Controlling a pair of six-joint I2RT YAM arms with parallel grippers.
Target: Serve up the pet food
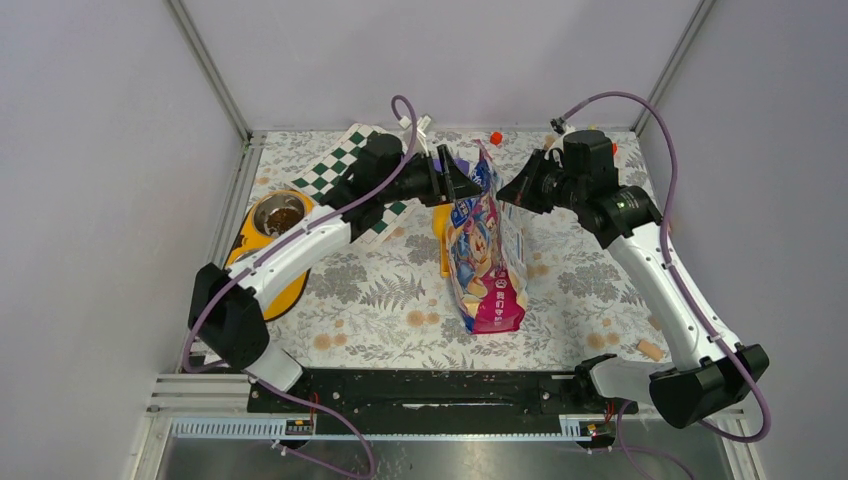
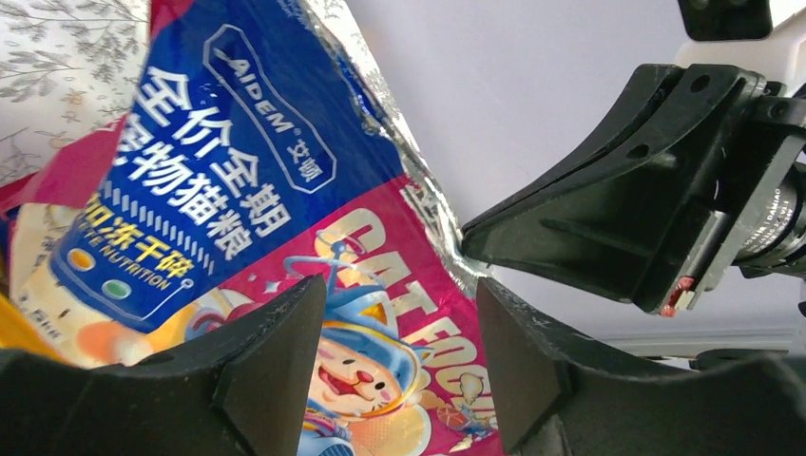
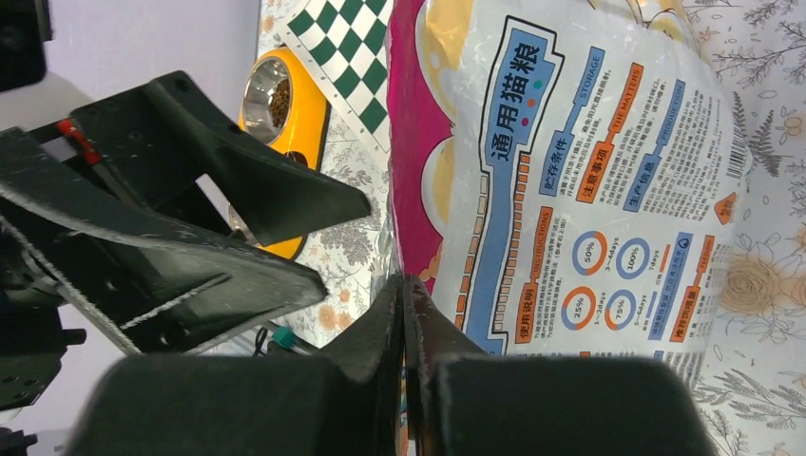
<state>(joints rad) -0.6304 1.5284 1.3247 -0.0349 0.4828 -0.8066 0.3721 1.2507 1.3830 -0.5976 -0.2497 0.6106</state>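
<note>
Floral cloth covers the table point(image 1: 380, 290) under pale lilac walls, and near its middle the right gripper point(image 3: 404, 290) pinches the top edge of the standing pet food bag point(image 1: 487, 265), fingers pressed together on the foil. Facing it, the left gripper point(image 2: 399, 285) stands spread, the bag's printed front showing in the gap between its fingers. Farther left, a yellow feeder point(image 1: 250, 245) holds brown kibble point(image 1: 284, 216) in a steel bowl, beside a green checkered mat point(image 1: 335, 170).
</note>
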